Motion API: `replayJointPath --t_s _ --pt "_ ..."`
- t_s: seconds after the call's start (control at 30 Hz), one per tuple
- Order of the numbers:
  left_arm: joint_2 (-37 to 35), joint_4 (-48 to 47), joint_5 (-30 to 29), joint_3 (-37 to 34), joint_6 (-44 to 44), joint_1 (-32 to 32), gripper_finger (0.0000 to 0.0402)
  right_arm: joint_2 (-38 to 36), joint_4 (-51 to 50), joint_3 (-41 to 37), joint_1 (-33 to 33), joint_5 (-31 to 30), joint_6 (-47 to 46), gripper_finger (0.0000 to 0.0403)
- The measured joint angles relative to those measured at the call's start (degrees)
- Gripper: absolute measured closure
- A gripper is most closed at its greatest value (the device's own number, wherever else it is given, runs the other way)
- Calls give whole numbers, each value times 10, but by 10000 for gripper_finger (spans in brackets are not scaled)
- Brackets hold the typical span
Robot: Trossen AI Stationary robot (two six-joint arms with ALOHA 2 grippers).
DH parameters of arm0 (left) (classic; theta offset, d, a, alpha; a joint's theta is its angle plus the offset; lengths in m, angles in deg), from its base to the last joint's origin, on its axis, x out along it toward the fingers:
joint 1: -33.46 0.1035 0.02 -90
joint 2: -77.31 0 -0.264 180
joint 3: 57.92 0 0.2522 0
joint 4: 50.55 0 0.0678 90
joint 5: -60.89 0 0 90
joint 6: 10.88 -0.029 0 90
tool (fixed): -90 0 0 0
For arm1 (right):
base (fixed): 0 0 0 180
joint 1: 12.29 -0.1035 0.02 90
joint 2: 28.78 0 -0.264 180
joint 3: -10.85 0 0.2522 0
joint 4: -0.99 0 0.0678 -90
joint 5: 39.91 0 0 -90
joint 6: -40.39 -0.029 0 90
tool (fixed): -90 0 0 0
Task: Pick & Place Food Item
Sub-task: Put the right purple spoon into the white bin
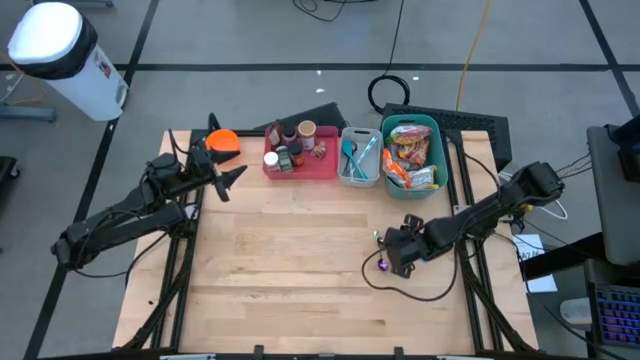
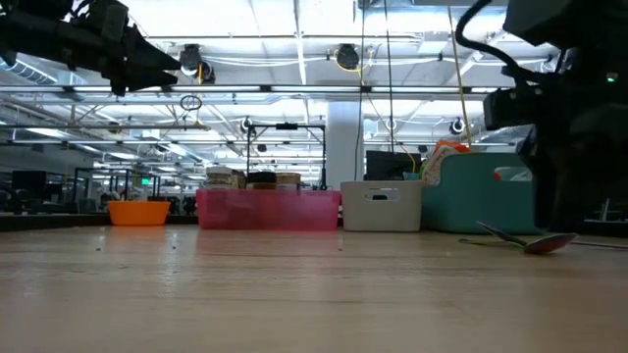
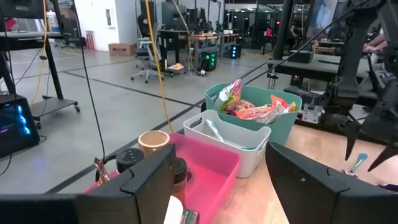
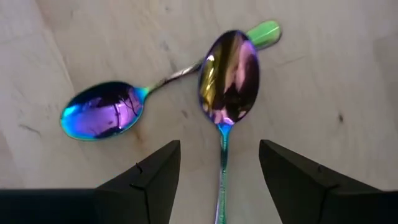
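Food packets [image 1: 412,158] fill a teal bin [image 1: 430,122] at the table's far edge, also in the left wrist view [image 3: 252,110]. My right gripper [image 1: 392,256] points steeply down, open, just above two iridescent spoons lying flat on the table. One spoon's bowl [image 4: 229,78] lies ahead of the fingers, its handle [image 4: 222,174] running back between them. The other spoon [image 4: 102,118] lies across it, green tip [image 4: 266,31] beyond. My left gripper [image 1: 232,178] hangs level and open in the air near the pink tray, nothing between its fingers [image 3: 143,180].
A pink tray [image 1: 322,165] with cups and bottles, a white bin [image 1: 360,180] of utensils and an orange bowl [image 1: 222,142] line the far edge beside the teal bin. A spoon [image 2: 535,241] shows at the right in the low view. Bare wood [image 1: 290,270] fills the middle and near side.
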State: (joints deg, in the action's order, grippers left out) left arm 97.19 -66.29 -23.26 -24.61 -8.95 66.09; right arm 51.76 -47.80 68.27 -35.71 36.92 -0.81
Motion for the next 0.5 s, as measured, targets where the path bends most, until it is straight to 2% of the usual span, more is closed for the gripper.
replayJointPath --t_s 0.23,0.37,0.5 --pt "0 0 0 0 -1 0 144 33 12 -20 -11 0 -9 208" --pt "0 1 0 0 -2 0 144 40 18 -36 -11 15 -32 250" --pt "0 1 0 0 -2 0 144 42 35 -50 -11 28 -36 309"
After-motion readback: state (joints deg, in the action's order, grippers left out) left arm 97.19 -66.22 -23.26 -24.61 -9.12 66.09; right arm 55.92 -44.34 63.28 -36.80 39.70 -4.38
